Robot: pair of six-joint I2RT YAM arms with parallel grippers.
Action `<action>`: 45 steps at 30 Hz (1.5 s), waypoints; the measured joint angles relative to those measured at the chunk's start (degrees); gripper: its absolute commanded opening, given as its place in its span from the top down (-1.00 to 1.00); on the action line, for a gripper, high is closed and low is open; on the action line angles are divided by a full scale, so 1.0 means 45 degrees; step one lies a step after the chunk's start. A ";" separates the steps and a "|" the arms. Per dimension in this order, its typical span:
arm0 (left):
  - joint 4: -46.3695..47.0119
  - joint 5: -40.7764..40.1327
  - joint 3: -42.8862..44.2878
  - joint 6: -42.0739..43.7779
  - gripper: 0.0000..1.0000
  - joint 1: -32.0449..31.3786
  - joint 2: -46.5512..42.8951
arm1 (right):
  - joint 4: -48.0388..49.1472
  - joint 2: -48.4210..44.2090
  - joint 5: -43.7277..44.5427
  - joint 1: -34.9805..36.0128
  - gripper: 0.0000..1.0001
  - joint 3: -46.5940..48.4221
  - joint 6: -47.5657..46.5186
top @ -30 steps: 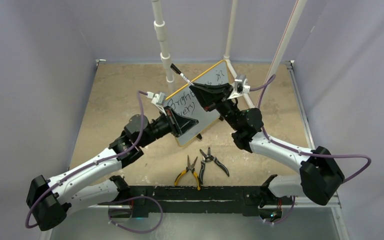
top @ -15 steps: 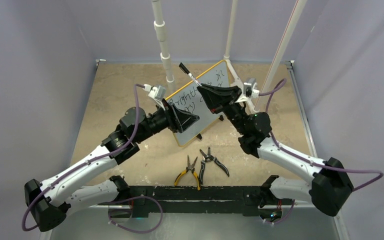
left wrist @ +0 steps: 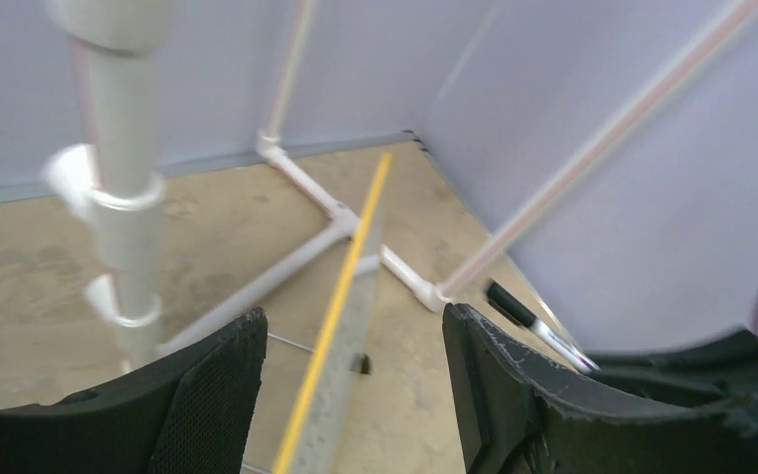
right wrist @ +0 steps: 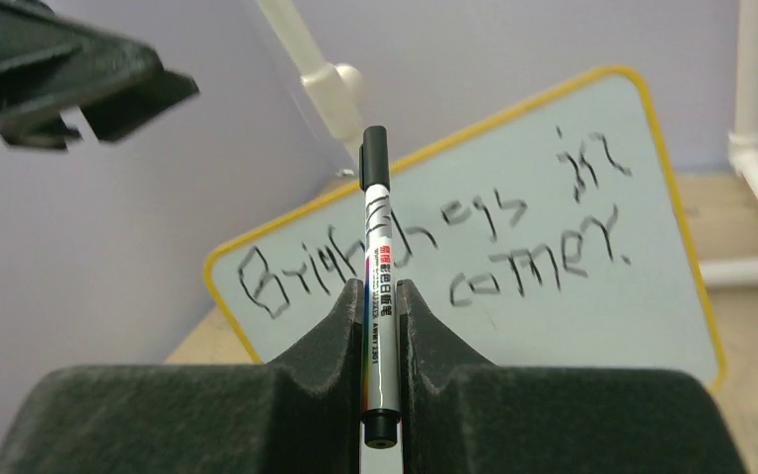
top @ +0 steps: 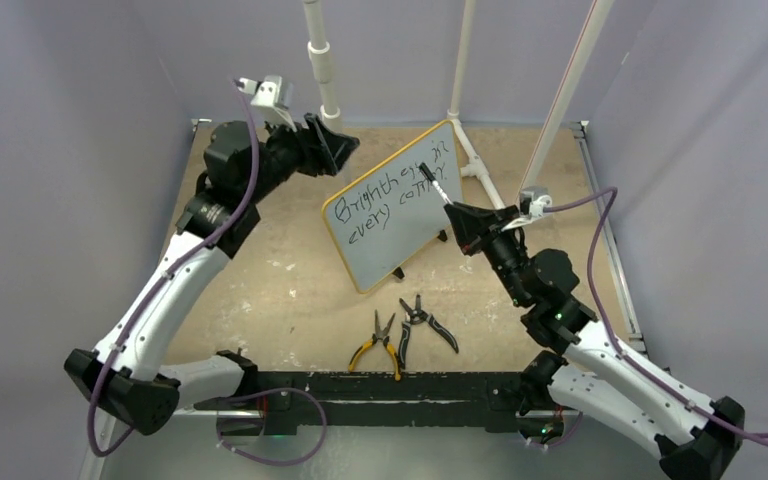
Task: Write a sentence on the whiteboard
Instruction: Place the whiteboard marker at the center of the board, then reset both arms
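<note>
Two arms up. Right gripper (top: 460,222) is clamped tight on a black marker (top: 436,187), which points at the right half of the whiteboard (top: 400,215); can't tell if it touches. Left gripper (top: 340,148) has its jaws apart and holds nothing, raised far left beside the white pipe (top: 322,70). The whiteboard stands tilted mid-table (top: 260,270), with the sentence (top: 385,200) in two black lines. Two pliers (top: 405,330) lie just in front of it.

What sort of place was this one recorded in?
Probably a purpose-built robot test cell in a lab, not a home or office: plain lavender walls box in a worn tan tabletop, and a white PVC pipe frame stands at the back.
</note>
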 measured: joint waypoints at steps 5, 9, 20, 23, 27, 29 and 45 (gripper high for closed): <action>-0.0345 0.0223 0.0704 0.0437 -0.32 0.2089 0.1224 | -0.2744 -0.1175 0.0646 -0.0015 1.00 -0.0656 0.1137; -0.0447 -0.1175 0.0049 0.1175 -0.33 0.2623 0.1365 | -0.4386 -0.1127 0.0792 -0.0015 1.00 -0.1219 0.2579; -0.0588 -0.3691 -0.2594 0.2667 -0.35 0.2793 0.0767 | -0.6382 0.2341 0.0578 -0.0015 0.71 -0.2123 0.5129; -0.0627 -0.3959 -0.2919 0.2832 -0.38 0.2793 0.0763 | -0.6747 0.3254 0.0738 -0.0015 0.31 -0.1909 0.5367; -0.0651 -0.4279 -0.3201 0.2977 -0.41 0.2793 0.0661 | -0.7023 0.3808 0.0835 -0.0015 -0.03 -0.1632 0.5586; -0.0646 -0.4386 -0.3303 0.2982 -0.41 0.2793 0.0563 | -0.7082 0.3823 0.0889 -0.0015 -0.28 -0.1554 0.5600; -0.0452 -0.5770 -0.4527 0.3075 -0.58 0.3104 -0.0554 | -0.3983 0.1676 0.1345 -0.2744 -0.72 -0.0767 0.1894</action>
